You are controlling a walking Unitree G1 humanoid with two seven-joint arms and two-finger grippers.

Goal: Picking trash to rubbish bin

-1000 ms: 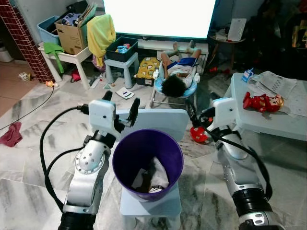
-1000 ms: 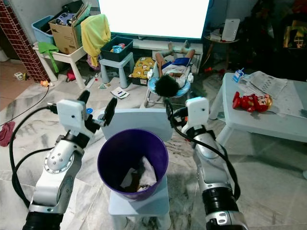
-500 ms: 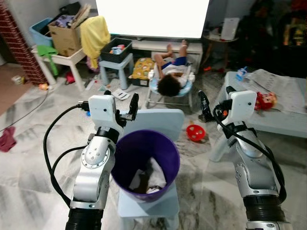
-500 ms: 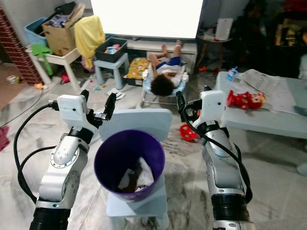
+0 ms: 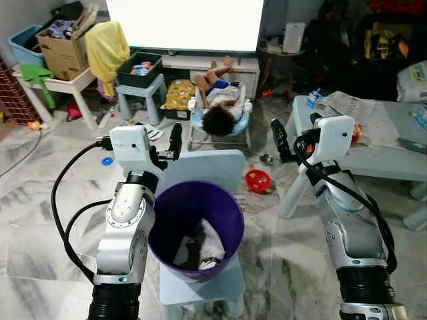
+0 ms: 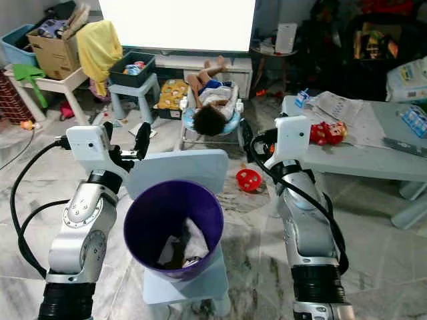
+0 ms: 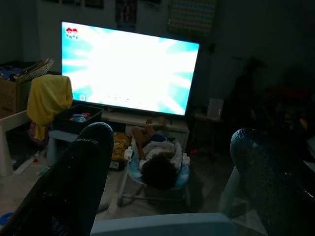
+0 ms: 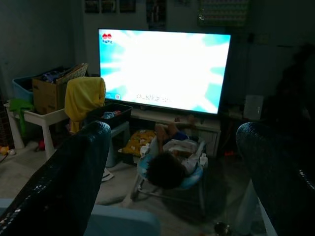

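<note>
Currently, item one: my left gripper [image 5: 157,137], fingers spread and empty, held up level. Just below and to its right stands the round purple plastic rubbish bin [image 5: 195,229], upright, mouth opening straight up, its long axis vertical; crumpled white and dark trash [image 5: 198,248] lies at its bottom. The bin sits on a pale blue plastic child's chair [image 5: 203,175], whose backrest rises just ahead of my left fingers [image 7: 74,187].

Item two: my right gripper [image 5: 293,139], also spread and holding nothing, raised on the far side of the bin's rim. Immediately to its right runs the edge of a low pale grey table [image 5: 389,160] bearing newspaper [image 5: 350,107]. Below and ahead of it, a red plastic toy [image 5: 257,180] lies on open marble floor [image 5: 40,213].

Beyond both grippers: a person lying in a bouncer seat [image 5: 219,110] and a bright television screen [image 5: 183,23].
</note>
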